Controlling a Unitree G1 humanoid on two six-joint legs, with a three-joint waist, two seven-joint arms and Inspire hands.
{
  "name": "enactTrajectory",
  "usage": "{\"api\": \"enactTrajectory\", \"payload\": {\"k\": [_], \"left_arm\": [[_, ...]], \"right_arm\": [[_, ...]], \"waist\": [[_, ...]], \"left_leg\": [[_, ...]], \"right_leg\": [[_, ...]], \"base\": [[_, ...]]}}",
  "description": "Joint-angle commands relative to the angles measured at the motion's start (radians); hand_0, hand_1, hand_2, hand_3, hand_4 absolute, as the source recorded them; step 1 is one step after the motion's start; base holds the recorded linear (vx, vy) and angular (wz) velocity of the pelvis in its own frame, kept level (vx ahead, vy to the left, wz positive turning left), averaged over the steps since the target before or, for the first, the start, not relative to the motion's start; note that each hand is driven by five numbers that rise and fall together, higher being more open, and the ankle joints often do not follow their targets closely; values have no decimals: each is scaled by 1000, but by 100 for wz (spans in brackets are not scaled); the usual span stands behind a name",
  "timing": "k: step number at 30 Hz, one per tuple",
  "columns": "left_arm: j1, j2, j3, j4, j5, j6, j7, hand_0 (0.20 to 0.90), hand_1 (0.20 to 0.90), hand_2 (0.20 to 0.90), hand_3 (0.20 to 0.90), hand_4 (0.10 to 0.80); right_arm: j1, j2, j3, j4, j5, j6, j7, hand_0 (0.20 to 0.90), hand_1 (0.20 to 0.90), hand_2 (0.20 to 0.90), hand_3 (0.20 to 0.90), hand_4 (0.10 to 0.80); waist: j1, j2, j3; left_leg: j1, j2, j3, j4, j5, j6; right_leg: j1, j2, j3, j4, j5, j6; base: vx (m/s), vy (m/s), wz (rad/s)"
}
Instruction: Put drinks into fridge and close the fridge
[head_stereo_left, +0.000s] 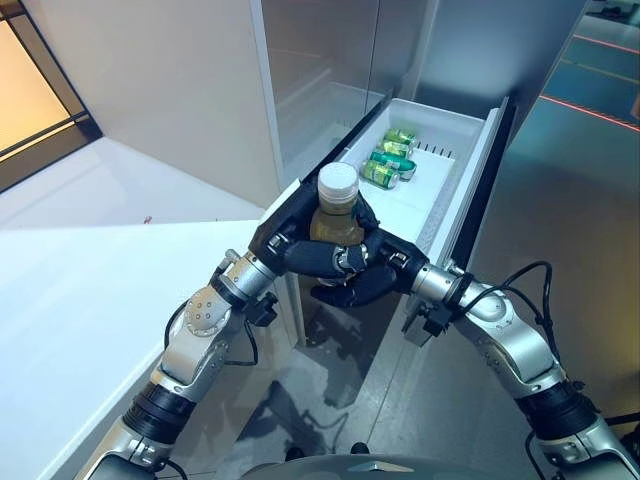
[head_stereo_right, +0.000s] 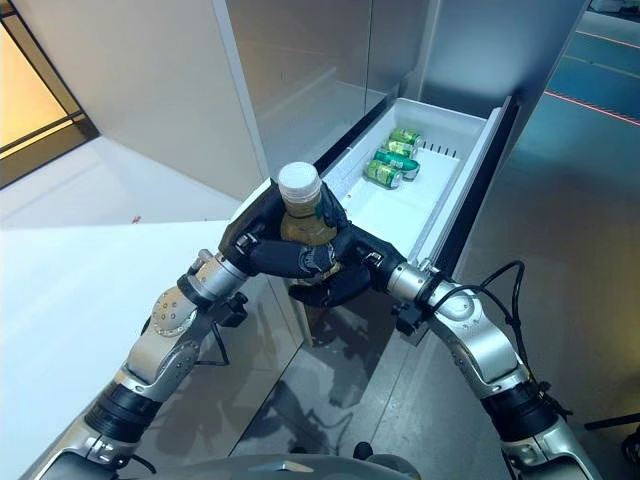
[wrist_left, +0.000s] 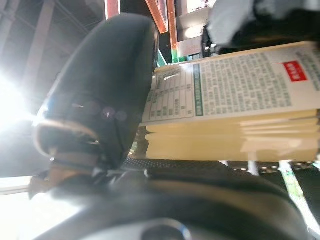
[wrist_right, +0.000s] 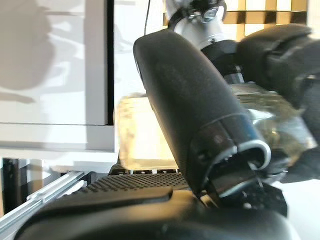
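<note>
A bottle (head_stereo_left: 337, 208) with a white cap and an amber drink stands upright between both hands, above the near end of the open white fridge drawer (head_stereo_left: 432, 205). My left hand (head_stereo_left: 288, 240) is curled round its left side, and my right hand (head_stereo_left: 368, 278) is open at its right side and underneath. The bottle's printed label (wrist_left: 240, 90) lies past the left thumb (wrist_left: 100, 100) in the left wrist view. In the right wrist view the bottle (wrist_right: 137, 135) sits behind the right thumb (wrist_right: 190, 110). Green cans (head_stereo_left: 390, 160) lie at the drawer's far end.
The grey fridge body (head_stereo_left: 320, 70) rises behind the drawer. A white counter (head_stereo_left: 100, 260) runs along the left. The drawer's dark front edge (head_stereo_left: 488, 180) is on the right, with grey floor (head_stereo_left: 580, 230) beyond it.
</note>
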Motion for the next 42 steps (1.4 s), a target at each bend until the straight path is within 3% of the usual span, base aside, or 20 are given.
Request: {"api": "enactTrajectory", "payload": {"k": [1,2,3,4,5,6,11,13,17,22,24,25,27,28,31,37,42], "left_arm": [[-179,-44,-6,-26,-40,-129,34,300,300,300,200,100],[-179,-45,-10,-25,-41,-130,39,300,300,300,200,100],[-179,-46,-12,-24,-41,-131,42,300,300,300,200,100],[-178,-47,-13,-23,-45,-134,44,300,300,300,200,100],[-177,-48,-14,-22,-49,-139,45,300,300,300,200,100],[-176,-51,-14,-22,-52,-144,43,300,300,300,200,100],[-174,-58,-18,-29,-87,-225,39,300,300,300,200,100],[-181,-72,-18,-37,-100,-306,38,300,300,300,200,100],[-196,-96,-17,-57,-57,-389,63,300,300,300,200,100],[-214,-101,-17,-81,51,-462,149,300,300,300,200,100],[-223,-99,-16,-99,89,-446,176,540,540,540,480,380],[-225,-98,-17,-106,93,-417,177,900,900,900,900,800],[-230,-94,-19,-113,98,-384,187,900,900,900,900,800],[-234,-93,-21,-113,73,-330,181,900,900,900,900,800],[-220,-90,-23,-98,8,-253,145,900,900,900,900,800],[-118,-82,-33,-30,-132,-86,39,900,900,900,900,800],[-26,-48,-59,39,-146,-43,-49,900,900,900,900,800]], "right_arm": [[-137,48,-55,-118,117,-70,-20,900,900,900,900,800],[-135,51,-52,-116,117,-67,-24,900,900,900,900,800],[-133,52,-50,-113,117,-64,-22,839,839,839,829,729],[-131,54,-49,-110,120,-55,-18,422,422,422,343,243],[-130,56,-47,-108,122,-47,-18,422,422,422,343,243],[-130,56,-44,-107,128,-35,-19,300,300,300,200,100],[-119,59,-38,-94,124,-37,-36,300,300,300,200,100],[-120,64,-40,-90,124,-31,-50,300,300,300,200,100],[-125,76,-44,-82,118,-43,-91,300,300,300,200,100],[-133,83,-60,-86,-9,-141,-192,300,300,300,200,100],[-149,70,-86,-94,-207,-244,-302,300,300,300,200,100],[-157,61,-99,-97,-287,-272,-355,300,300,300,200,100],[-171,44,-120,-104,-368,-292,-419,300,300,300,200,100],[-190,18,-144,-102,-469,-317,-491,300,300,300,200,100],[-247,-35,-185,-79,-412,-284,-547,300,300,300,200,100],[-298,-95,-224,22,-484,-282,-697,300,300,300,200,100],[-356,-163,-235,152,-508,-282,-797,300,300,300,200,100]], "waist": [[6,-20,-65],[5,-21,-65],[5,-21,-66],[5,-21,-66],[5,-21,-66],[5,-22,-66],[4,-23,-66],[3,-26,-67],[0,-28,-66],[-2,-28,-68],[-4,-24,-68],[-5,-22,-67],[-5,-20,-65],[-5,-17,-64],[3,-18,-58],[35,-20,-51],[70,-22,-46]], "left_leg": [[4,-11,-27,13,-76,4],[3,-11,-27,14,-75,4],[3,-11,-26,15,-76,4],[3,-11,-27,14,-76,4],[4,-11,-27,14,-75,4],[5,-11,-27,13,-75,4],[5,-9,-28,13,-75,3],[5,-9,-29,13,-76,4],[6,-9,-32,13,-76,2],[7,-10,-35,12,-78,3],[8,-11,-37,11,-81,5],[9,-10,-38,12,-82,5],[4,-10,-36,14,-76,6],[11,-10,-37,12,-85,7],[4,-9,-37,19,-81,6],[-4,-8,-52,27,-82,0],[-3,-4,-67,25,-83,-9]], "right_leg": [[-24,-4,10,80,-34,64],[-24,-4,10,81,-34,64],[-24,-4,9,81,-35,64],[-23,-3,9,80,-34,63],[-23,-3,9,79,-34,63],[-22,-2,10,78,-34,62],[-20,-1,9,77,-34,61],[-20,-1,10,77,-35,60],[-21,1,11,80,-37,59],[-20,3,13,78,-38,58],[-21,5,18,80,-39,57],[-22,7,21,83,-40,57],[-28,8,24,85,-34,56],[-22,9,26,85,-42,57],[-27,10,24,88,-35,54],[-18,7,-1,84,-39,47],[2,1,-42,77,-50,46]], "base": [[0,0,0],[0,0,0],[0,0,0],[0,0,0],[32,3,0],[0,0,0],[0,0,0],[0,0,0],[0,0,0],[0,0,0],[0,0,0],[0,0,0],[0,0,0],[0,0,0],[-10,-9,-1],[2,-18,2],[20,-26,15]]}}
